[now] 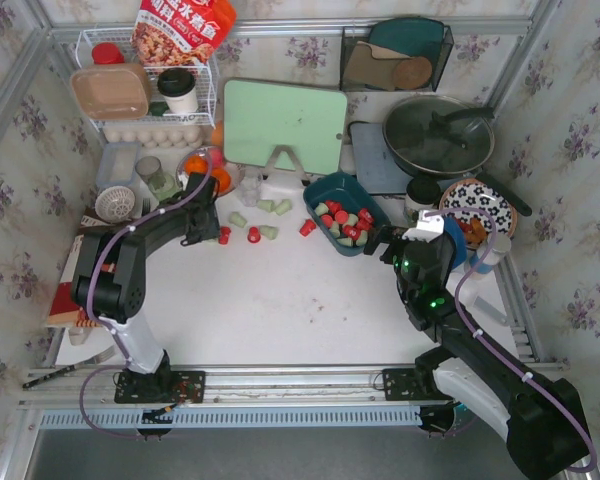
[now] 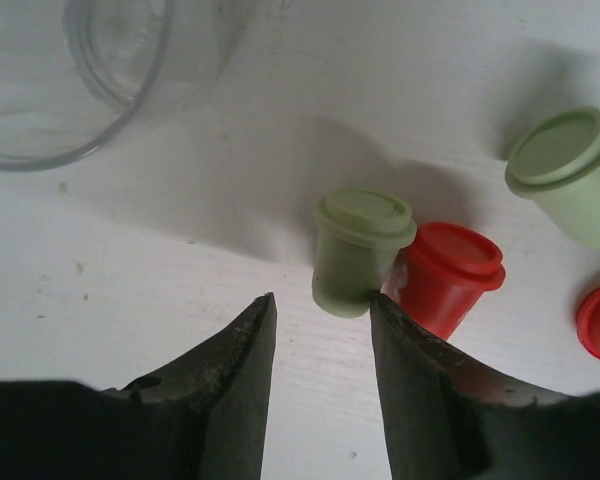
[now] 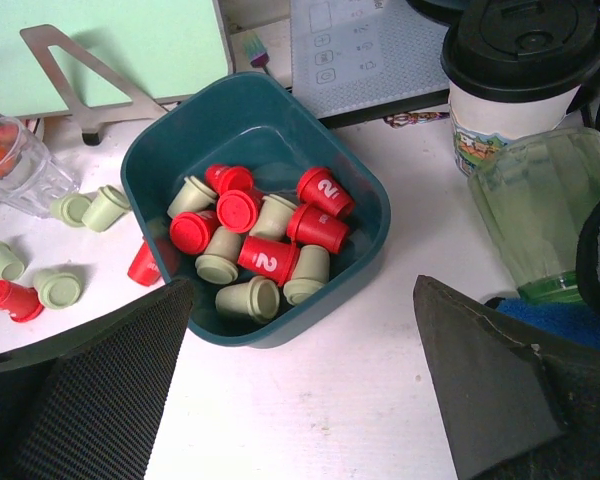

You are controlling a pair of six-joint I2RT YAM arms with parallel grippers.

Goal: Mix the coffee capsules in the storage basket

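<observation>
The teal storage basket [image 1: 320,185] sits right of the table's middle and holds several red and pale green coffee capsules [image 3: 265,258]; its inner wall [image 3: 230,120] shows in the right wrist view. More capsules lie loose on the table to its left, such as a green one [image 1: 268,232] and a red one [image 1: 307,227]. My left gripper [image 1: 202,235] is open and empty. Its tips [image 2: 320,300] are just short of a pale green capsule [image 2: 358,250], which touches a red one [image 2: 442,278]. My right gripper [image 3: 302,290] is open wide and empty, above the basket's near edge.
A clear glass [image 2: 110,70] stands just beyond the left gripper. A green cutting board [image 1: 283,125] and a lidded pan [image 1: 438,135] stand at the back. A lidded paper cup [image 3: 515,70], a greenish glass [image 3: 545,215] and a patterned plate [image 1: 477,205] stand right of the basket.
</observation>
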